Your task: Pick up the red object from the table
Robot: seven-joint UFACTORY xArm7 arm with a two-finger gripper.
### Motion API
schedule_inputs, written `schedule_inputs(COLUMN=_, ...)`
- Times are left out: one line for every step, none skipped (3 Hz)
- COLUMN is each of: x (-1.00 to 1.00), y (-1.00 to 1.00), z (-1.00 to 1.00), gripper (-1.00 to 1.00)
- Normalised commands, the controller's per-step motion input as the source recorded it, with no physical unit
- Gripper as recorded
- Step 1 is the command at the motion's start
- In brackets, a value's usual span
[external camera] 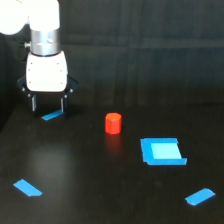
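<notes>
Exterior view: black matte table (pixel 100 190) filling roughly the lower half of the frame, dark wall behind. One white arm (pixel 37 25) up in the top corner on the exterior view's left, hanging straight down, silver collar above a white wrist block. One gripper (pixel 48 104) beneath it, two thin dark fingers (pixel 34 103) pointing down, spread apart with a clear gap between them, holding nothing, tips just above the surface.

Next down in size: one blue square patch (pixel 161 151), flat on the table toward the exterior view's right, paler in the middle, darker along its edges.

Then blue tape strips, three counted: one (pixel 27 188) low on the exterior view's left, one (pixel 200 196) low on the exterior view's right, one (pixel 52 116) directly under the spread fingers, partly in their shadow.

Smallest but brightest: one red object (pixel 113 123), a short red-orange cylinder, standing upright on its flat end, top face a touch lighter than the side. Sitting near the middle of the table, between the gripper and the blue square, nearer the square, touching neither. Faint reddish reflection on the table just below it. Well clear of the fingers, off to their side toward the exterior view's right.
</notes>
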Motion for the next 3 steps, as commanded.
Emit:
schedule_inputs(x=0.8, y=0.02, z=0.0, gripper=0.95)
schedule_inputs(x=0.79, y=0.05, z=-0.08, gripper=1.0)
schedule_inputs(x=0.87, y=-0.07, z=-0.28, gripper=0.97)
